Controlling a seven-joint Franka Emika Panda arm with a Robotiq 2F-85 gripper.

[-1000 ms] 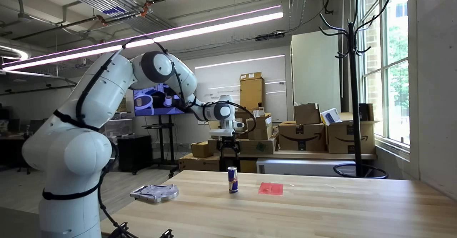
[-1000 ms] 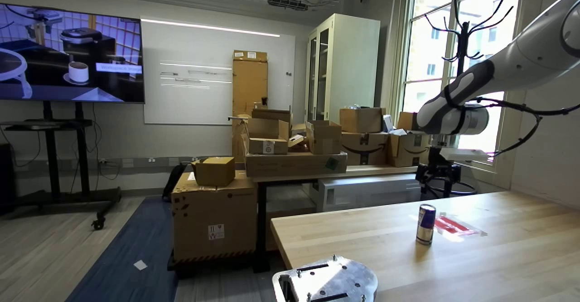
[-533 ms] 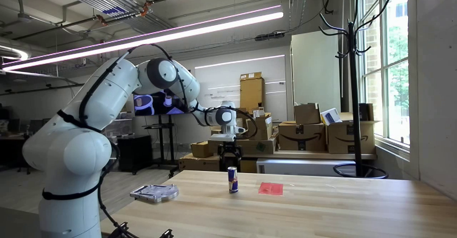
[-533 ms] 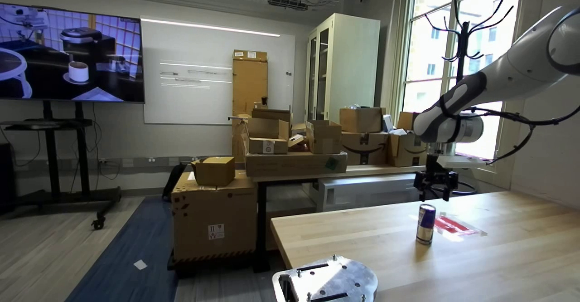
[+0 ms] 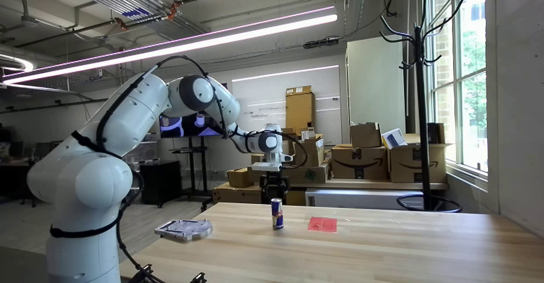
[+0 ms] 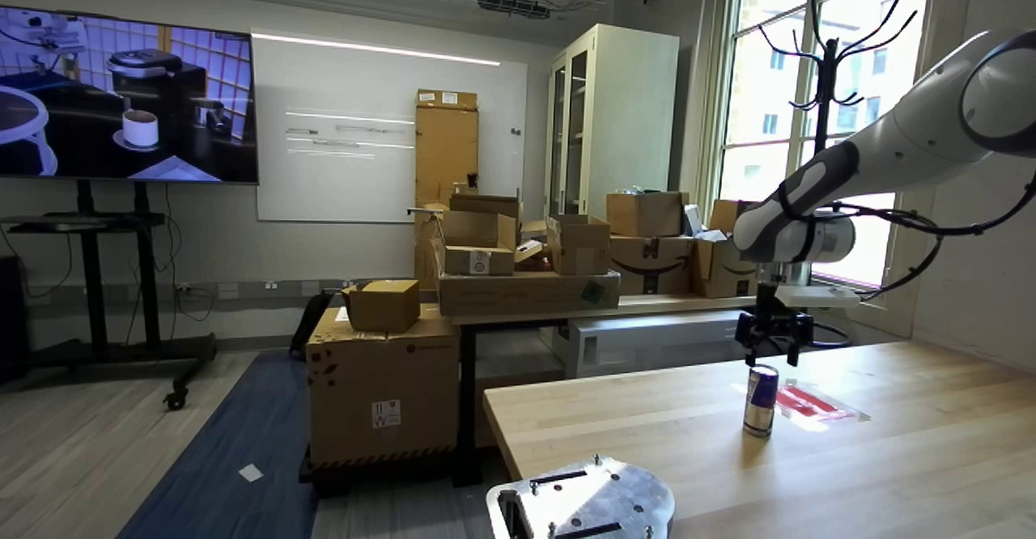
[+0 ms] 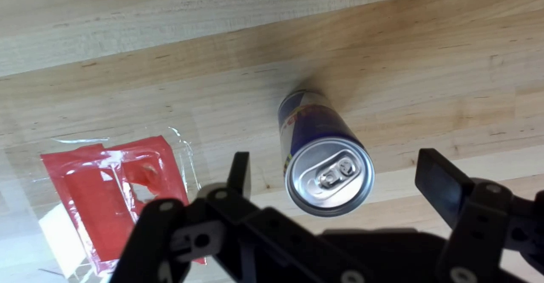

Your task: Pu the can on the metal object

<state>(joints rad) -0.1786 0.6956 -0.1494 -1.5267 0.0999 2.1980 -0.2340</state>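
The can (image 5: 277,216) is a slim blue and silver cylinder standing upright on the wooden table, also visible in an exterior view (image 6: 759,409). The metal object (image 5: 185,229) is a flat silvery plate with slots and holes near the table's edge by the robot base, also seen in an exterior view (image 6: 599,497). My gripper (image 6: 771,358) is open and empty, just above and slightly behind the can's top. In the wrist view the can (image 7: 312,125) shows between the two spread fingers (image 7: 333,168), its lid about midway, with gaps on both sides. The metal object is out of the wrist view.
A flat red item in clear plastic (image 7: 102,198) lies on the table beside the can, also seen in both exterior views (image 5: 322,224) (image 6: 812,403). A black coat stand (image 5: 420,104) and cardboard boxes (image 5: 359,162) stand beyond the table.
My arm has lowered, bringing the open gripper down closer to the can's top. The can, metal object and red item have not moved.
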